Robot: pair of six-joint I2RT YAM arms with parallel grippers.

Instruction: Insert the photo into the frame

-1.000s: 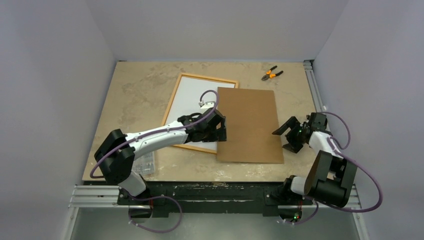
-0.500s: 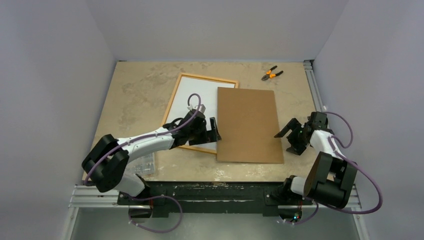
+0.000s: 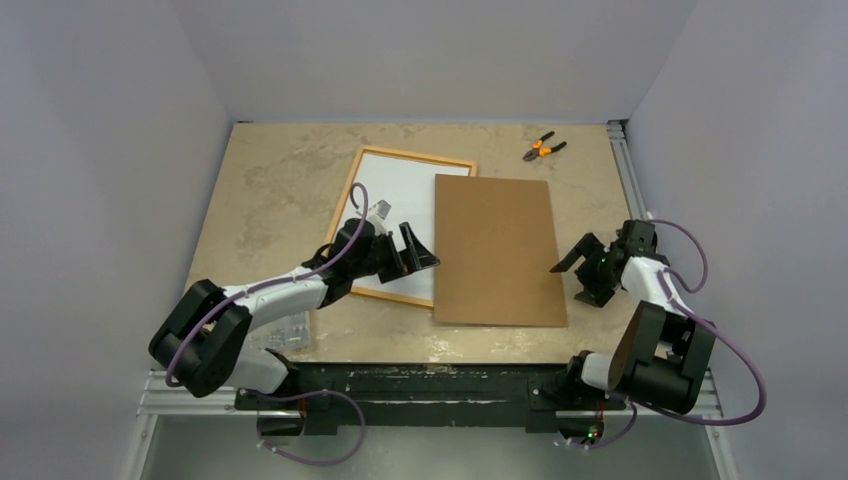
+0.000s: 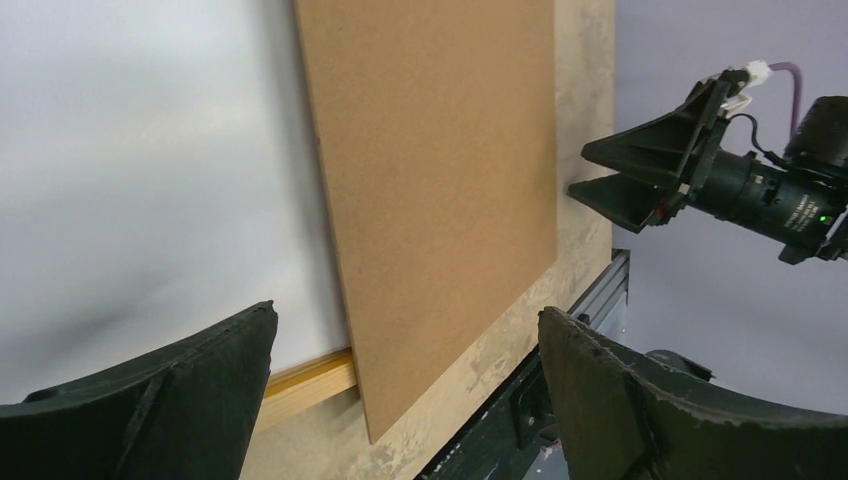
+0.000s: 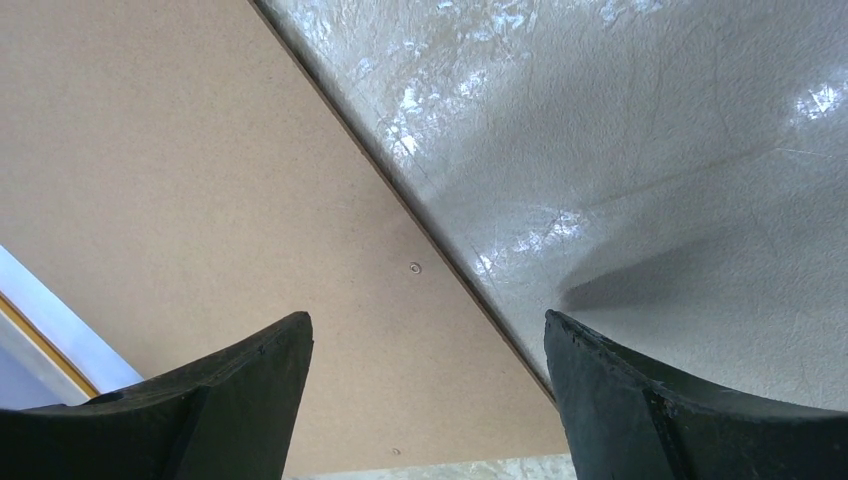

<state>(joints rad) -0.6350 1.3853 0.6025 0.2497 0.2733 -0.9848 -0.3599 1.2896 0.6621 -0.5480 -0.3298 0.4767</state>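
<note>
Top external shows left gripper (image 3: 420, 250) and right gripper (image 3: 567, 282) spread wide, empty. The photo (image 3: 390, 200), apparently white-side-up, already fills the frame (image 3: 418, 155). The backing board (image 3: 497, 250) overlaps its 3 o'clock edge and probably needs seating next.

No text, label or number can be read: the brown backing board (image 3: 497, 250) is plain, the frame (image 3: 420, 155) holds only blank white, and the pliers (image 3: 543, 148) look too small to show any brand

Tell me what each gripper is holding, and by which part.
Nothing. The left gripper and right gripper are both open and empty, beside the brown board.
</note>
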